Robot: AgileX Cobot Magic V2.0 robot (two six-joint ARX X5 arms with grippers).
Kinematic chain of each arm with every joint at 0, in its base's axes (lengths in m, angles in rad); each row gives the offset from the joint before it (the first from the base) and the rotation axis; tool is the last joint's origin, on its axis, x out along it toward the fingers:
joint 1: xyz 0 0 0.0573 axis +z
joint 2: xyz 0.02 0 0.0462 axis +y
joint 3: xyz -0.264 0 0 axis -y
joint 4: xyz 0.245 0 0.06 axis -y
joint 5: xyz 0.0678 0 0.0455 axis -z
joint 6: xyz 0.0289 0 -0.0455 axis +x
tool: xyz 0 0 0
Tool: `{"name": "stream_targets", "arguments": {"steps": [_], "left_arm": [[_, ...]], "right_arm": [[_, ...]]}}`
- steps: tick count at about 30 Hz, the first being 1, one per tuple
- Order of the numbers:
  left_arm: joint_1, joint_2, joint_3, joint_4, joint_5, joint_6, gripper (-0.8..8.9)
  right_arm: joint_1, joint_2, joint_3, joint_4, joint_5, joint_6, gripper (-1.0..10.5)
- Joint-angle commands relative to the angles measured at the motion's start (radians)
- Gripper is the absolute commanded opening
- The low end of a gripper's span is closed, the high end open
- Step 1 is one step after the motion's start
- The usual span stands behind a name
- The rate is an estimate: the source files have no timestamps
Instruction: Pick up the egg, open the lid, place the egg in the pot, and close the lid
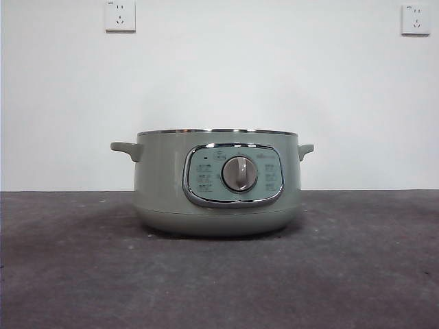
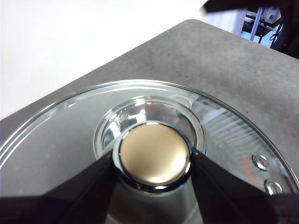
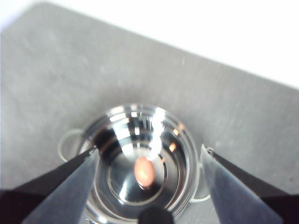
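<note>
The sage-green pot [image 1: 216, 185] stands in the middle of the table with no lid on it. Seen from high above in the right wrist view, the pot [image 3: 140, 108] shows its shiny inside, and the reddish-brown egg [image 3: 144, 171] lies on its bottom. My right gripper [image 3: 149, 149] is open and empty well above the pot. My left gripper [image 2: 153, 157] is shut on the knob [image 2: 154, 149] of the glass lid [image 2: 70, 135], away from the pot. Neither arm nor the lid shows in the front view.
The pot's control panel and silver dial [image 1: 239, 173] face the front camera. The table [image 1: 68, 274] is dark grey, with a white wall behind it carrying two sockets [image 1: 120, 15] [image 1: 416, 19]. A table corner [image 2: 196, 23] lies beyond the lid.
</note>
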Motion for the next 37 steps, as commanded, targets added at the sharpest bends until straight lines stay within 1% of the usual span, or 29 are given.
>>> {"name": "stream_targets", "arguments": {"steps": [1,4,7,9,13,15,17,20,26,30,33,35,37], "left_arm": [[0.000,0.032,0.005,0.093,0.026,0.008,-0.08],[-0.001,0.108,0.003,0.149,0.073,0.008,-0.08],[-0.003,0.163,-0.010,0.196,0.085,0.008,-0.08],[-0.003,0.195,-0.035,0.251,0.107,0.004,-0.08],[-0.003,0.230,-0.118,0.385,0.109,-0.008,-0.08],[-0.003,0.235,-0.184,0.479,0.109,-0.017,-0.08],[-0.004,0.241,-0.249,0.575,0.109,-0.035,-0.08],[-0.003,0.263,-0.300,0.664,0.109,-0.045,-0.08],[-0.016,0.353,-0.301,0.742,0.109,-0.056,-0.08],[-0.032,0.430,-0.301,0.811,0.108,-0.077,-0.08],[-0.050,0.490,-0.301,0.871,0.101,-0.079,-0.08],[-0.051,0.513,-0.301,0.902,0.100,-0.082,-0.08],[-0.051,0.526,-0.301,0.919,0.100,-0.092,-0.08]], "right_arm": [[0.001,-0.086,-0.008,-0.026,0.004,-0.010,3.7],[0.004,-0.236,-0.082,-0.026,-0.012,-0.009,3.7],[0.014,-0.361,-0.205,-0.026,-0.014,-0.006,3.7],[0.018,-0.457,-0.316,-0.026,-0.014,0.001,3.7],[0.018,-0.637,-0.537,-0.026,-0.007,0.019,3.7],[0.018,-0.730,-0.653,-0.026,0.003,0.030,3.7],[0.018,-0.816,-0.764,-0.026,0.017,0.058,3.7],[0.018,-0.928,-0.902,-0.025,0.035,0.100,3.7],[0.018,-1.128,-1.122,-0.024,0.046,0.188,3.7],[0.018,-1.235,-1.239,-0.024,0.079,0.238,3.7],[0.018,-1.312,-1.316,-0.024,0.083,0.285,3.7],[0.018,-1.338,-1.349,-0.024,0.103,0.304,3.7],[0.018,-1.349,-1.372,-0.024,0.105,0.308,3.7]]}}
